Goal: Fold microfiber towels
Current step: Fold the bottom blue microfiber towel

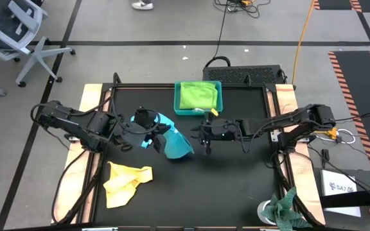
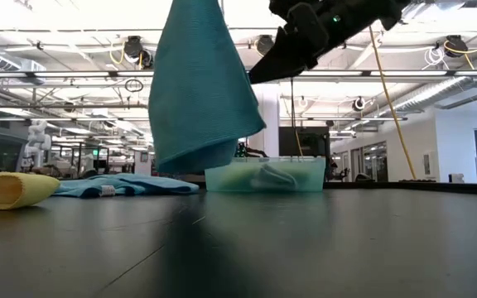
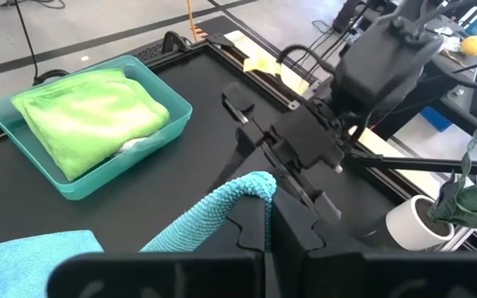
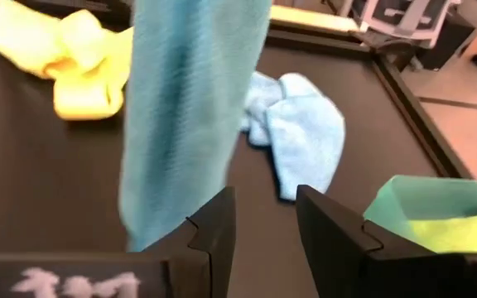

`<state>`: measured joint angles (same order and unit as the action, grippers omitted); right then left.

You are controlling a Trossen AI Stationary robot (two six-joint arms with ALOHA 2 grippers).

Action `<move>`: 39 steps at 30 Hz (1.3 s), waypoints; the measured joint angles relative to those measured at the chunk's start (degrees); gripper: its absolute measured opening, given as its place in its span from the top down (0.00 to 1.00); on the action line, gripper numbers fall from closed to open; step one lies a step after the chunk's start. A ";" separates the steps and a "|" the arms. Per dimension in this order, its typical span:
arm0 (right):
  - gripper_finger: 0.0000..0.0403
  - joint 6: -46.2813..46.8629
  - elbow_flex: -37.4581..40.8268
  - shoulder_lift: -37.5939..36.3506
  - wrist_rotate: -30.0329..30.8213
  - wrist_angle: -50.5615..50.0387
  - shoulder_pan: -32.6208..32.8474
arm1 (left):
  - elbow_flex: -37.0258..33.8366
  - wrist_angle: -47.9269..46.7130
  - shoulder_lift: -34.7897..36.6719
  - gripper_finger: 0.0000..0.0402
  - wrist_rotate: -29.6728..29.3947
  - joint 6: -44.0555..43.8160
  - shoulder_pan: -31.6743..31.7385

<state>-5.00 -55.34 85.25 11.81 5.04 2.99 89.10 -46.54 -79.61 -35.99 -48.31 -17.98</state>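
While the left gripper (image 3: 269,217) pinches a corner of the turquoise towel (image 2: 199,83) between closed jaws, the cloth hangs from them above the table (image 1: 236,173), its lower edge clear of the surface. The right gripper (image 4: 263,217) faces it from just beside, jaws parted and empty, the hanging cloth slightly off to one side of their gap. Beyond the jaws lie a light blue towel (image 4: 301,132) and a yellow towel (image 1: 126,181) on the table, and a lime green towel (image 1: 198,95) in the teal tray (image 1: 198,113).
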 joint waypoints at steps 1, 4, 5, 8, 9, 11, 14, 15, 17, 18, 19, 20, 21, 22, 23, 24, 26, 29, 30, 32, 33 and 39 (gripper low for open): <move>0.71 0.36 0.51 0.00 0.02 0.27 0.29 | 0.00 0.02 0.00 0.99 0.02 0.00 0.00; 0.71 2.08 1.70 0.06 0.04 0.62 0.56 | 0.00 0.04 0.00 0.99 0.02 0.00 0.00; 0.71 2.54 2.01 0.17 0.08 0.72 0.55 | 0.00 0.04 0.00 0.98 0.02 -0.02 0.00; 0.71 2.77 2.50 0.29 0.21 0.67 0.38 | 0.00 0.11 0.00 0.99 0.02 0.02 0.00; 0.71 2.61 2.50 0.28 0.34 0.81 0.32 | 0.00 0.13 0.00 0.99 0.02 -0.02 0.00; 0.71 2.62 2.50 0.28 0.40 1.48 0.08 | 0.00 0.15 0.00 0.99 0.02 -0.03 0.00; 0.71 2.83 2.52 0.28 0.37 3.75 0.08 | 0.00 0.15 0.00 0.98 0.02 -0.03 0.00; 0.71 2.83 2.52 0.28 0.37 4.68 0.08 | 0.00 0.15 0.00 0.99 0.02 -0.02 0.00; 0.71 3.03 2.52 0.28 0.33 5.52 0.27 | 0.00 0.15 0.00 0.99 0.02 0.00 0.00; 0.71 3.37 2.52 0.28 0.29 5.66 0.43 | 0.00 0.15 0.00 0.99 0.02 -0.02 0.00; 0.71 3.83 2.52 0.28 0.16 5.81 0.50 | 0.00 0.15 0.00 0.98 0.00 -0.02 0.00; 0.71 4.47 2.52 0.28 0.06 6.01 0.60 | 0.00 0.15 0.00 0.98 0.00 -0.02 0.00; 0.71 5.05 2.52 0.28 -0.02 6.11 0.79 | 0.00 0.15 0.00 0.98 -0.02 -0.02 0.00; 0.71 5.58 2.52 0.28 -0.02 6.10 0.94 | 0.00 0.15 0.00 0.99 -0.02 -0.03 0.00; 0.71 5.91 2.52 0.28 -0.02 6.07 1.15 | 0.00 0.15 0.00 0.99 -0.02 -0.02 0.00; 0.71 6.06 2.52 0.28 -0.02 6.11 1.35 | 0.00 0.15 0.00 0.99 -0.02 -0.02 0.00; 0.71 6.09 2.52 0.28 0.02 6.60 1.79 | 0.00 0.15 0.00 0.99 -0.04 -0.04 0.00; 0.71 6.28 2.52 0.28 0.02 6.86 2.32 | 0.00 0.15 0.00 0.99 -0.04 -0.04 0.00; 0.71 6.61 2.52 0.28 0.01 6.86 2.43 | 0.00 0.15 0.00 0.99 -0.07 -0.04 0.00; 0.71 7.29 2.52 0.28 0.02 6.93 2.44 | 0.00 0.15 0.00 0.99 -0.07 0.00 0.00; 0.71 7.35 2.52 0.28 0.05 6.97 2.42 | 0.00 0.15 0.00 0.99 -0.07 0.00 0.00; 0.71 7.47 2.52 0.28 0.11 7.19 2.37 | 0.00 0.15 0.00 0.99 -0.08 0.29 0.00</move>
<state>2.46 -52.82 85.54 11.92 12.23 5.37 89.10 -46.39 -79.61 -36.06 -48.02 -17.98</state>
